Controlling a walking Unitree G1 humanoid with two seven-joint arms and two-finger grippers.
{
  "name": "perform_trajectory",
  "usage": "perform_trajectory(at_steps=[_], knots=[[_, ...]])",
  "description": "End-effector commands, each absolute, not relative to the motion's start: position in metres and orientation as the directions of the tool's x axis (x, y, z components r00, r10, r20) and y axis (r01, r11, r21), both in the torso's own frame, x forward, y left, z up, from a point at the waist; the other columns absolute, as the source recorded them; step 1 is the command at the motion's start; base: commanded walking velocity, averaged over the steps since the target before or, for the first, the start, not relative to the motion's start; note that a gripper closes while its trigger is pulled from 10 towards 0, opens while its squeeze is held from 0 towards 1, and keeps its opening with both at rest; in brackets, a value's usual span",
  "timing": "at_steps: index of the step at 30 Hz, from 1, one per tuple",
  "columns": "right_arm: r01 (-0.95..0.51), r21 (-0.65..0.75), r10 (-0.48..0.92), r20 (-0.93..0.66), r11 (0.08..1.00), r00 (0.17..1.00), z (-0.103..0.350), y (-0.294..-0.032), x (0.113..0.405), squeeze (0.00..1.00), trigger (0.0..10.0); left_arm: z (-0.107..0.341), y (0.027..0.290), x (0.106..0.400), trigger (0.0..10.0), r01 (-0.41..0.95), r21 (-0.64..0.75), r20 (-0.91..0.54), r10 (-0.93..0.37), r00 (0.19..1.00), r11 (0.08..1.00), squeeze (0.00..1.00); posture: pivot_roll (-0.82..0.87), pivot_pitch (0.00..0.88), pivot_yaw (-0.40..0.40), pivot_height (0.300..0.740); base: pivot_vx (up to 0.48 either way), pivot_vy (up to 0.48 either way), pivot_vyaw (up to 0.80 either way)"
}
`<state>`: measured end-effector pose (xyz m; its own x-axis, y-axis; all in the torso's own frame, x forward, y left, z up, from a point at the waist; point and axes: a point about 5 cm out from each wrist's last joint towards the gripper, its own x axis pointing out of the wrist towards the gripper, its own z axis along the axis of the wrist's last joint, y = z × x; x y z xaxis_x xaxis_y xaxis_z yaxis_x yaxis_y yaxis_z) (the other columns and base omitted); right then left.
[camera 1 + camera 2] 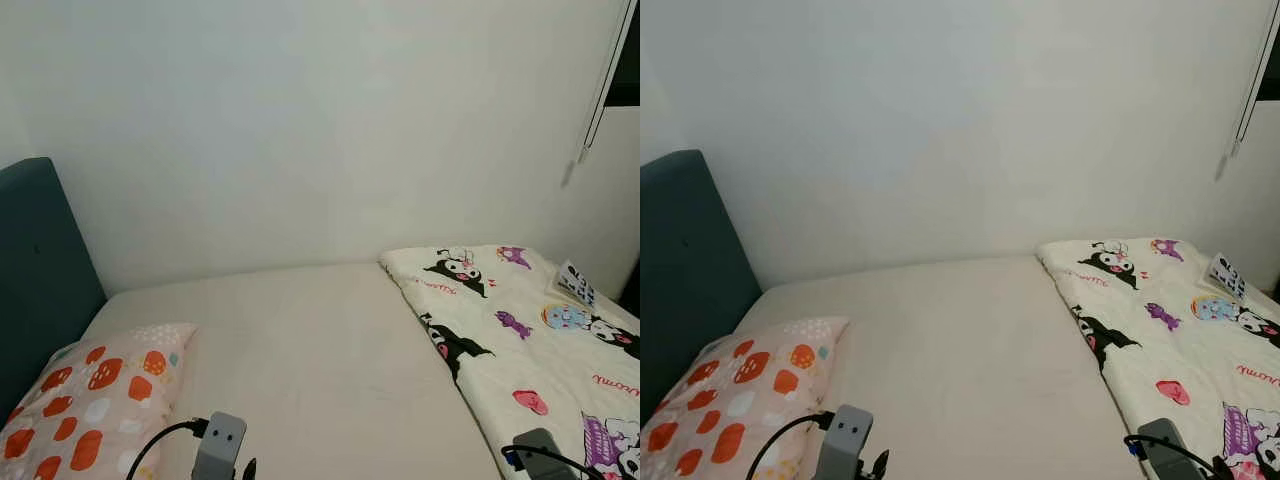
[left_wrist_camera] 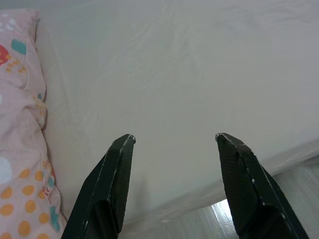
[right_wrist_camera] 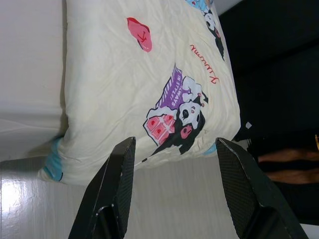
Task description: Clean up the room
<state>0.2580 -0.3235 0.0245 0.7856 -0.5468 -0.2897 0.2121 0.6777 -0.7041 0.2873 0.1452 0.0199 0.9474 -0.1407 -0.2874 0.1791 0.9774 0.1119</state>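
— So, what sits at the left of the bed?

— A dark teal headboard (image 1: 40, 270), and against it a pink pillow (image 1: 90, 405) printed with orange and white blobs, lying at the head end where a pillow belongs. The left gripper (image 2: 174, 139) hovers low beside it, fingers spread wide with nothing between them, over the bare sheet near the mattress edge.

— And the middle?

— A plain pale mattress sheet (image 1: 310, 350), lightly creased, running back to a blank white wall (image 1: 320, 130).

— The right?

— A cream quilt (image 1: 530, 340) with cartoon characters, folded into a thick pad over the foot end; likely it is the thing to tidy, either spread out or squared up. Its near corner overhangs the mattress, a blue lining showing underneath. The right gripper (image 3: 174, 142) hangs just off that corner, also parted and empty, which reads as lining up for a pinch.

— The room itself?

— Pale glossy floor (image 3: 164, 199) beside the bed, a blind cord (image 1: 600, 100) hanging at the far right, and a small printed card (image 1: 576, 283) lying on the quilt's far edge.
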Motion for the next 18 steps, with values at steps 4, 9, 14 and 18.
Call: perform_trajectory(at_steps=[4,9,14,18], knots=[[0.218,-0.699,-0.555,-0.299,0.681,0.776,0.0211,-0.3254,0.2529,0.00,10.0,0.0162,0.1471,0.2849,10.0,0.163,0.094,-0.298,-0.129,0.946,0.982,0.00,-0.05,0.099,0.022,0.740,0.000,0.000,0.00],[0.218,-0.699,-0.554,-0.299,0.682,0.777,0.0211,-0.3248,0.2534,0.00,10.0,0.0163,0.1471,0.2852,10.0,0.162,0.094,-0.299,-0.127,0.946,0.982,0.00,-0.05,0.097,0.021,0.740,0.000,0.000,0.00],[0.217,-0.699,-0.554,-0.299,0.682,0.777,0.0212,-0.3238,0.2544,0.00,10.0,0.0166,0.1466,0.2858,10.0,0.162,0.094,-0.298,-0.128,0.946,0.982,0.00,-0.05,0.097,0.022,0.740,0.000,0.000,0.00],[0.217,-0.698,-0.553,-0.299,0.682,0.778,0.0214,-0.3235,0.2548,0.00,10.0,0.0168,0.1465,0.2859,10.0,0.163,0.093,-0.297,-0.128,0.946,0.982,0.00,-0.05,0.097,0.024,0.740,0.000,0.000,0.00]])
